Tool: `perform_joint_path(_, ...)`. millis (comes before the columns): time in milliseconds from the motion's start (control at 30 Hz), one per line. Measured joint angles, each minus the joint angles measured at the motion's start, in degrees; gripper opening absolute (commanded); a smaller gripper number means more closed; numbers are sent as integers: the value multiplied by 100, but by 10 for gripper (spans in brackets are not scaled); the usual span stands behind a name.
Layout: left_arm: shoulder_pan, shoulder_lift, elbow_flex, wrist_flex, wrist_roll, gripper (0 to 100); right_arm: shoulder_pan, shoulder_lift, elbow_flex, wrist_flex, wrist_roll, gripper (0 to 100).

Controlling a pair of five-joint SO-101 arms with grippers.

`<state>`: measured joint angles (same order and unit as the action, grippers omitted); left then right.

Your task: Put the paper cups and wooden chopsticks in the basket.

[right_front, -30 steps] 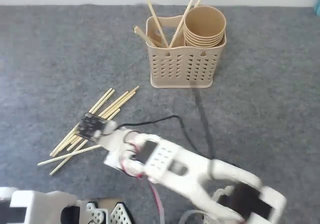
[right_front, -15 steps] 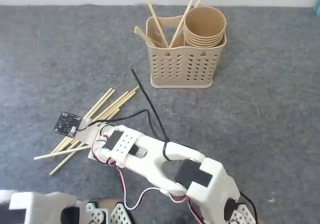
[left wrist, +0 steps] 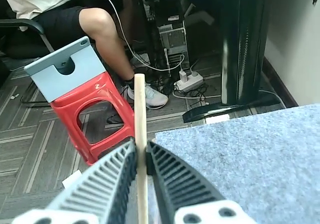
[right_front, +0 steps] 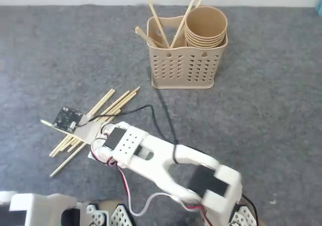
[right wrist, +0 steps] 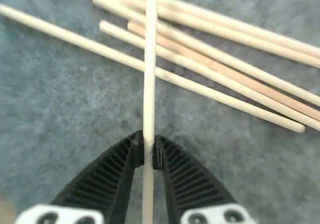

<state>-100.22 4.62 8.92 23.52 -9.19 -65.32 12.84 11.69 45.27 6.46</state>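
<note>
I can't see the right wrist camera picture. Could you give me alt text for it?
A black gripper is shut on one wooden chopstick, which crosses in front of several loose chopsticks lying on the grey table covering.

The basket (right_front: 186,65) was beige, dotted with rows of small holes; the paper cups (right_front: 205,24) tan; the chopsticks (right_front: 118,102) pale wood. The table (right_front: 261,115) wore mottled grey carpet. My arm (right_front: 161,160) was white, my right gripper (right wrist: 148,145) black and ribbed.

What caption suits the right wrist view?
Right gripper shut on one wooden chopstick, over the loose chopsticks on the grey mat.
</note>
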Motion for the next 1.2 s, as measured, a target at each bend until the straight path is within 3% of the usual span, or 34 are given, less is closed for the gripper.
perform_joint_path(167, 18, -97, 0, 0, 651, 11, -9, -1943, 1160, 141, -193, 6)
perform_joint_path(300, 18, -492, 26, 0, 765, 11, 53, -3991, 2479, -193, -220, 6)
perform_joint_path(533, 246, -1363, 677, 0, 949, 11, 1257, -6778, 3938, -1793, -615, 6)
perform_joint_path(833, 554, -2629, 1714, -9, 967, 11, 3209, -6971, 4695, -4431, -1442, 6)
perform_joint_path(1067, 598, -3578, 2752, -554, 967, 11, 4000, -6866, 5609, -7481, -2391, 6)
perform_joint_path(1200, 659, -4053, 3393, -826, 976, 11, 4264, -6101, 5609, -8712, -2541, 7)
